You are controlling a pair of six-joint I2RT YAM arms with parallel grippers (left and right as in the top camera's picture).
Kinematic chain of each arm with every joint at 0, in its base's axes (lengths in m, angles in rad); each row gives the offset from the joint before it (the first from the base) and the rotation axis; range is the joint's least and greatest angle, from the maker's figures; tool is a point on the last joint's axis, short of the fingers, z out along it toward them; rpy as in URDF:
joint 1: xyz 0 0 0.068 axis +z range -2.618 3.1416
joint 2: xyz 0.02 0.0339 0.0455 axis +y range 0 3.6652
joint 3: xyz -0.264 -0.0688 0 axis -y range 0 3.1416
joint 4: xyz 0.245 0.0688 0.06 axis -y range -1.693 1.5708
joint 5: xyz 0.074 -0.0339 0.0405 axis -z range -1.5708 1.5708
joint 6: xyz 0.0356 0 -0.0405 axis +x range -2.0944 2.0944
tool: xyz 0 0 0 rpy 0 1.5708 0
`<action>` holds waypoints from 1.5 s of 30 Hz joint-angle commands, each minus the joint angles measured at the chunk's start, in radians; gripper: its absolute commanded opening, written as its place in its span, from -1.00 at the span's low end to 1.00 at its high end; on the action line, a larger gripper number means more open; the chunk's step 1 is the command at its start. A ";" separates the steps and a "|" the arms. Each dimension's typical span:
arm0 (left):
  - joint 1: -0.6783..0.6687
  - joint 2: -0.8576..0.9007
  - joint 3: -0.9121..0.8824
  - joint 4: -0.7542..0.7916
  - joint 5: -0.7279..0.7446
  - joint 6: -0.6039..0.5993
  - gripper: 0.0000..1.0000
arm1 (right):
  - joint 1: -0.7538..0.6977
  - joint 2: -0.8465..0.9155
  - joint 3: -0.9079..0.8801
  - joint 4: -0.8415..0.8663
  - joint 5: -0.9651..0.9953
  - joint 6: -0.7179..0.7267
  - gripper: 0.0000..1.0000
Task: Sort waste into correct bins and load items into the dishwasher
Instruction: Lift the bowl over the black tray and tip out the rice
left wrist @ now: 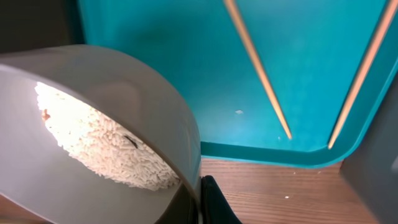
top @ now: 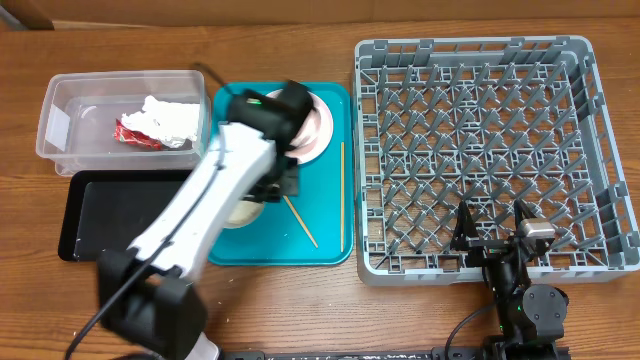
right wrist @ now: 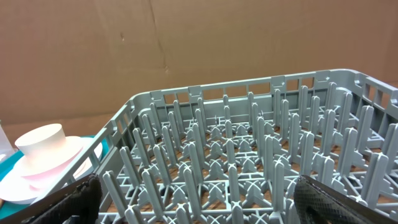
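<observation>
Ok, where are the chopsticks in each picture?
Overhead: the chopsticks lie on the right part of the teal tray, one along its right edge and one slanted beside it.
Left wrist: both chopsticks run down the upper right, across the tray, to the right of the rice bowl.
Right wrist: not in it.
Shared landmark: the teal tray lies under them in the overhead and left wrist views.
</observation>
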 commanded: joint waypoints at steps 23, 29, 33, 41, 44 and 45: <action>1.017 -0.105 -0.236 0.339 1.041 0.465 -0.92 | -0.006 -0.010 -0.010 0.006 -0.005 -0.003 1.00; 1.086 -0.105 -0.394 0.530 1.204 0.466 -0.92 | -0.006 -0.010 -0.010 0.006 -0.005 -0.003 1.00; 1.127 -0.105 -0.470 0.623 1.333 0.510 -0.92 | -0.006 -0.010 -0.010 0.006 -0.005 -0.003 0.99; 1.249 -0.105 -0.541 0.645 1.516 0.608 -0.92 | -0.006 -0.010 -0.010 0.006 -0.005 -0.003 0.99; 1.294 -0.105 -0.558 0.644 1.550 0.619 -0.92 | -0.006 -0.010 -0.010 0.006 -0.005 -0.003 1.00; 1.304 -0.105 -0.564 0.643 1.554 0.619 -0.92 | -0.006 -0.010 -0.010 0.006 -0.005 -0.003 1.00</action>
